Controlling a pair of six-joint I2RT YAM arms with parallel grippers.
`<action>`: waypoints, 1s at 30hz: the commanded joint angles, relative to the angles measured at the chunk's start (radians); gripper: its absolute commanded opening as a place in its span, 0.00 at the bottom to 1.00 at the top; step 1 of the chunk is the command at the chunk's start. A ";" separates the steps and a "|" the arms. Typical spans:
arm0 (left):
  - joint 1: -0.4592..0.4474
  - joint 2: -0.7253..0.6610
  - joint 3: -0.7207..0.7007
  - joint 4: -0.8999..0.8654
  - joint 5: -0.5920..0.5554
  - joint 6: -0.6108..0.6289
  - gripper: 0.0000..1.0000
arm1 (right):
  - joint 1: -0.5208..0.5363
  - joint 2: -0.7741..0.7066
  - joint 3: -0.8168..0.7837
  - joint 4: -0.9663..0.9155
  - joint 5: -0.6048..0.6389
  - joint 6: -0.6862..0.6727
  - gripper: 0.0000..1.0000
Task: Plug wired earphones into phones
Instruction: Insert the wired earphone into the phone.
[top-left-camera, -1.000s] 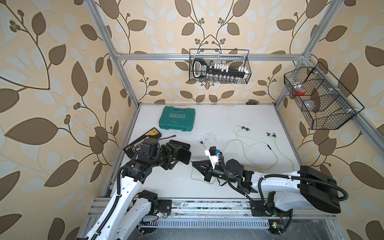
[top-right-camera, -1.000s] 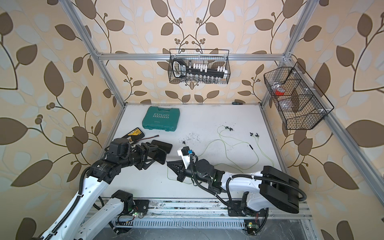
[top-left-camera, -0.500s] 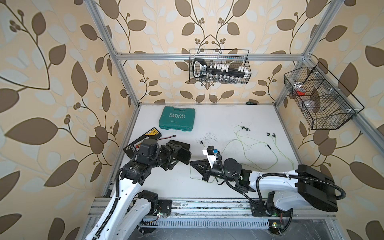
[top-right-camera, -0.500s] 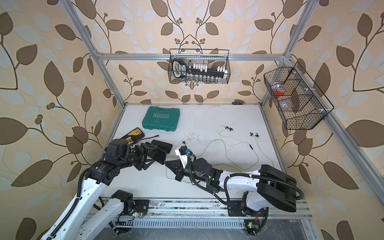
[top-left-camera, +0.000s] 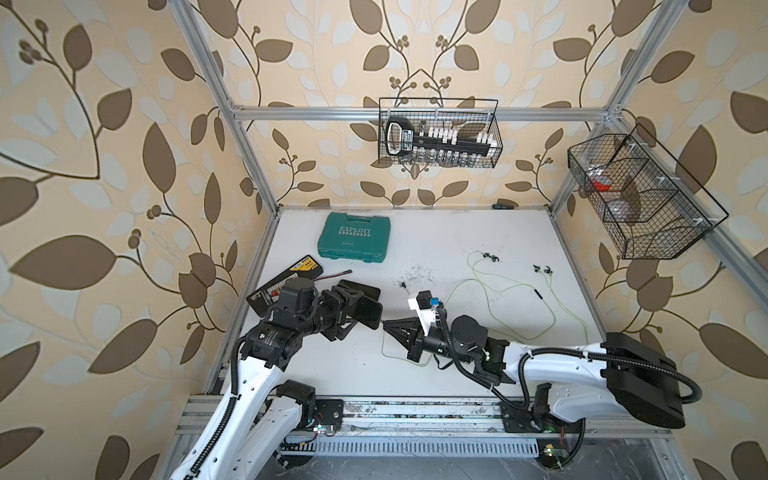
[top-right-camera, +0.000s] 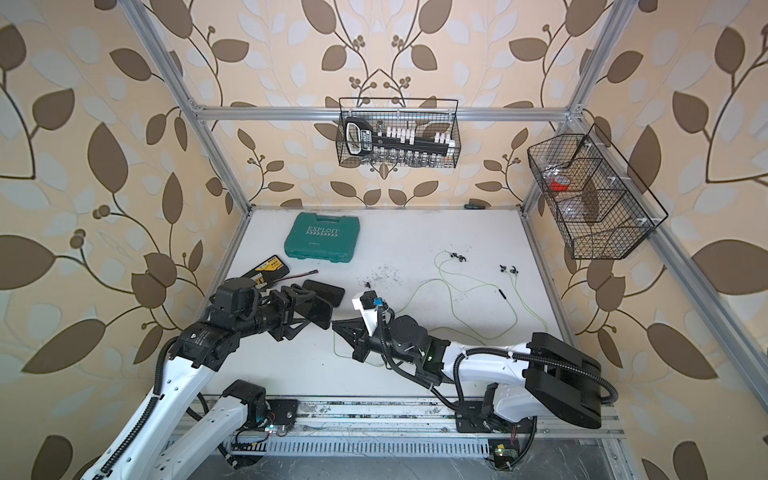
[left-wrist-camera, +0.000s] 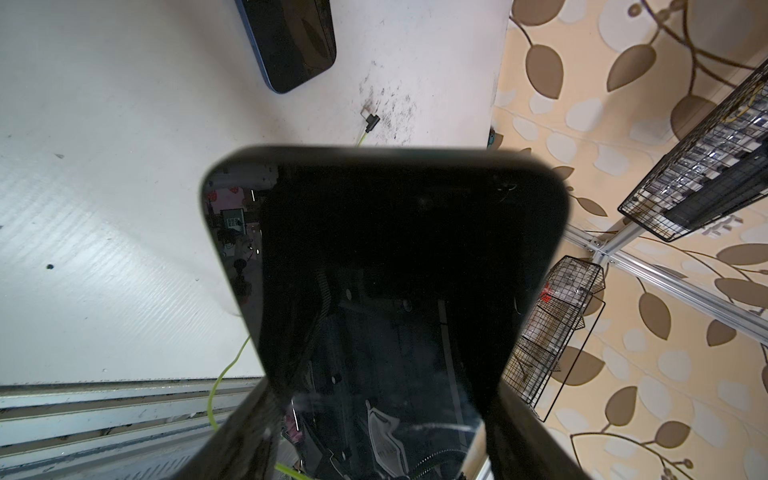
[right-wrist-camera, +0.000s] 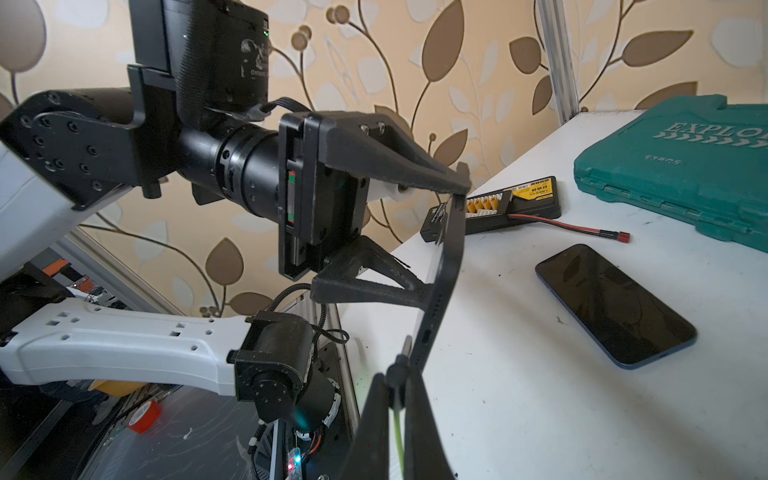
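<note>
Right gripper (right-wrist-camera: 395, 376), fingers pinching the earphone plug (right-wrist-camera: 405, 347), has closed in on the left-gripper-clamped (top-left-camera: 353, 309) phone's (right-wrist-camera: 446, 266) port; insertion imminent.

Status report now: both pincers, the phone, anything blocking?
Left pincer shut on raised phone. Right pincer shut on earphone plug, tip near the phone's port. Nothing blocking.

One black phone (right-wrist-camera: 442, 286) stands on edge off the table at centre frame, a yellow-green earphone cable's black plug (right-wrist-camera: 398, 368) right at its port. The other phone (right-wrist-camera: 615, 305) lies flat, left of centre. Second earphones (top-left-camera: 557, 291) sprawl loose at mid-right.
</note>
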 joint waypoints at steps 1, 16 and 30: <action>-0.010 -0.008 0.033 0.051 0.037 0.015 0.67 | -0.003 -0.006 0.004 0.002 0.021 -0.003 0.00; -0.010 -0.014 0.018 0.069 0.053 -0.004 0.68 | -0.004 0.018 0.021 0.003 0.028 0.006 0.00; -0.010 -0.030 0.025 0.063 0.057 -0.003 0.67 | -0.006 0.036 0.034 0.016 0.011 0.019 0.00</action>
